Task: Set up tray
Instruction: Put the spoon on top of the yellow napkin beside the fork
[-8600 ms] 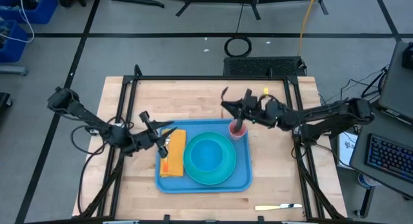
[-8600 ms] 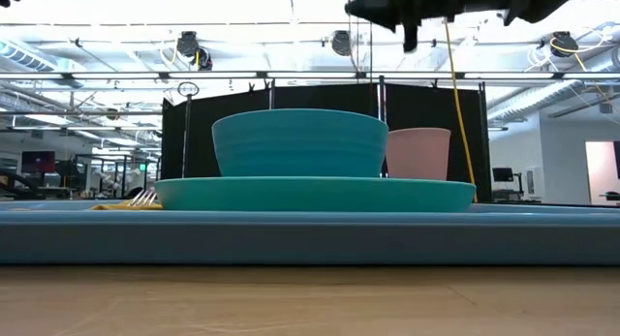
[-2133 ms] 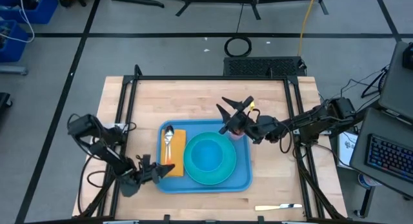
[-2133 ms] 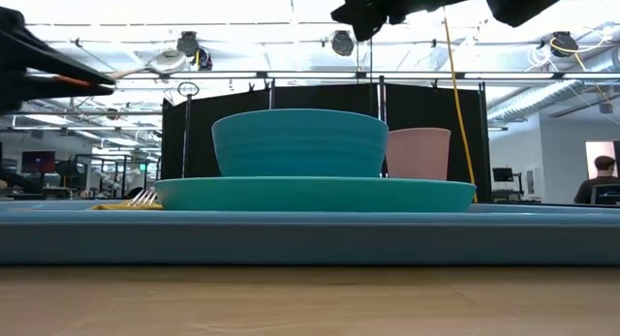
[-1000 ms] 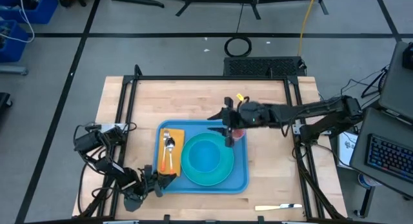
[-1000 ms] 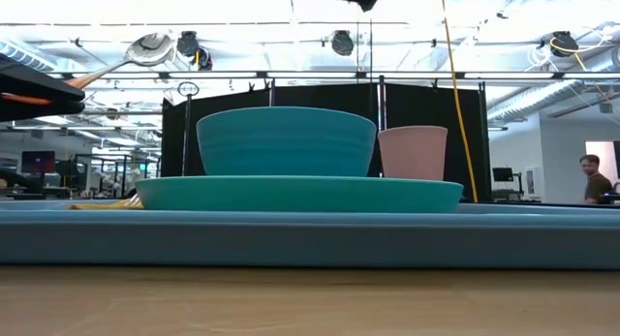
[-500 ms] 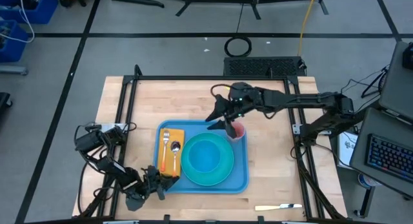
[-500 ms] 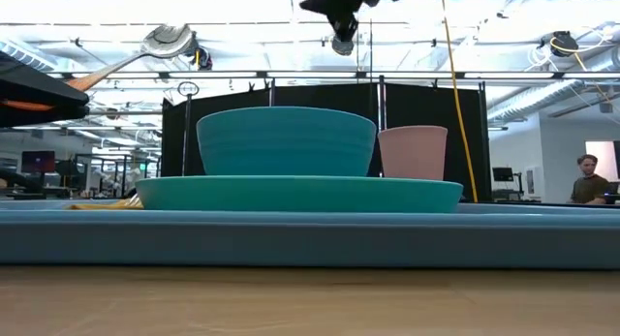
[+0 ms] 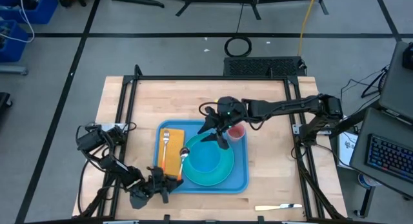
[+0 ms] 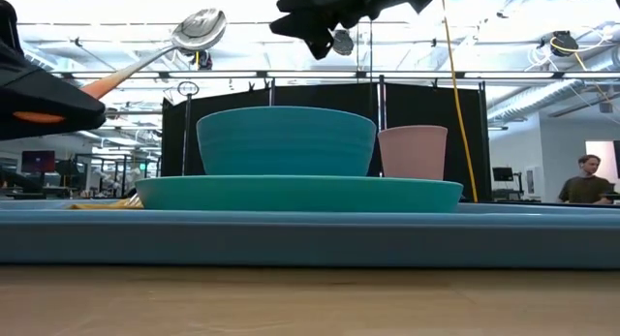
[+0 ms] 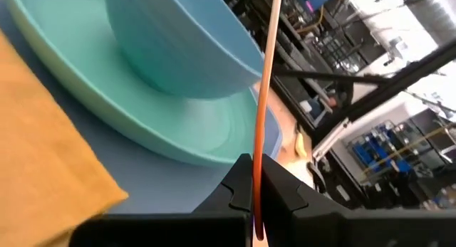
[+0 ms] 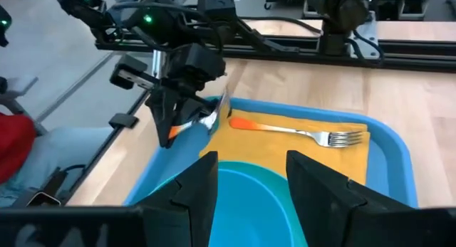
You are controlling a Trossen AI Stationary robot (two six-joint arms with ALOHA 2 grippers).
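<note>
A light-blue tray [image 9: 242, 179] sits on the wooden counter [image 9: 129, 114] near its front edge, about midway between the side edges. It carries an orange napkin [image 9: 170, 137] with a fork [image 9: 164, 146], a teal plate [image 9: 226, 169] holding a bowl [image 9: 206, 158], and a pink cup [image 9: 237, 132]. The left claw [image 9: 164, 182], at the tray's front-left corner, is clamped on a spoon [image 9: 179, 161] angled toward the bowl. The right claw [image 9: 216, 135] hovers over the bowl with its fingers apart.
</note>
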